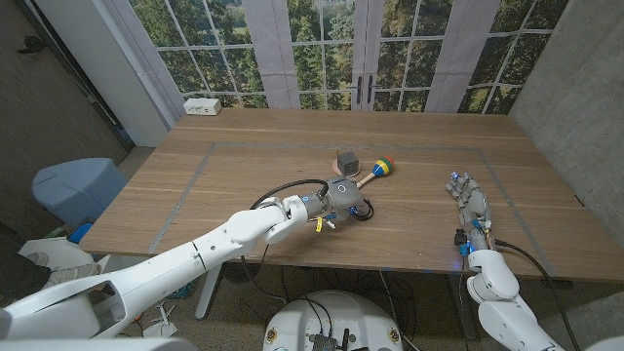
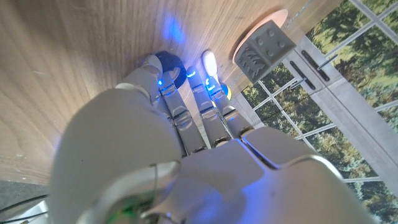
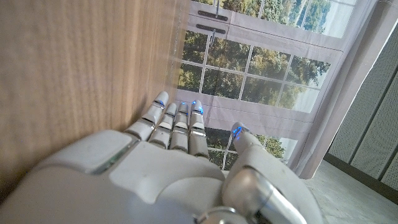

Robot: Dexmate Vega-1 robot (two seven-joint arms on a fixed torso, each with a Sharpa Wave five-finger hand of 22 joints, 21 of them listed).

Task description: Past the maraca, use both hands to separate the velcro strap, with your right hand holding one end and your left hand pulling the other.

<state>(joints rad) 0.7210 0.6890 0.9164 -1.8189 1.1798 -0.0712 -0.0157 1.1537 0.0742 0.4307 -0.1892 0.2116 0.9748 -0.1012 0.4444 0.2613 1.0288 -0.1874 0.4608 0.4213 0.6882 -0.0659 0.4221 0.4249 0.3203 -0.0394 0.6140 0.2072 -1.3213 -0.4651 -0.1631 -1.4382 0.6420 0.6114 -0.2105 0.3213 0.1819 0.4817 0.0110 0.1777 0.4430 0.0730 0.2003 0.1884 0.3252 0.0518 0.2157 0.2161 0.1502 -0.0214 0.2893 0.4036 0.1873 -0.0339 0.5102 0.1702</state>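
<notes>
Head view: the left hand (image 1: 343, 198) has reached to the middle of the worktop (image 1: 244, 166), just short of the maraca (image 1: 378, 171) and a grey cube-like block (image 1: 348, 160). The right hand (image 1: 470, 200) waits well apart on the right, fingers straight and together, gripping nothing. We judge the step in hand to be the left hand's grasp of the strap; the separation itself is not yet begun.

Left wrist view: the fingers (image 2: 177, 106) of the left hand extend along the wood toward the block (image 2: 264, 51) and a dark blue rounded piece (image 2: 168, 62) at the fingertips. We take this dark piece to be the strap, with the left hand pinching it; the head view hides the fingertips behind the wrist.

Right wrist view: the right hand (image 3: 180, 143) lies beside the wood with its fingers (image 3: 163, 118) extended, holding nothing.

The velcro strap lies at the left hand's fingertips, on the near side of the maraca.

To do this step well, in our judgement:
- we bring the right hand in and let it clamp the free end firmly, low to the worktop;
- we then let the left hand keep its pinch and peel its end away steadily;
- we keep both wrists off the maraca, which looks likely to roll if nudged.
</notes>
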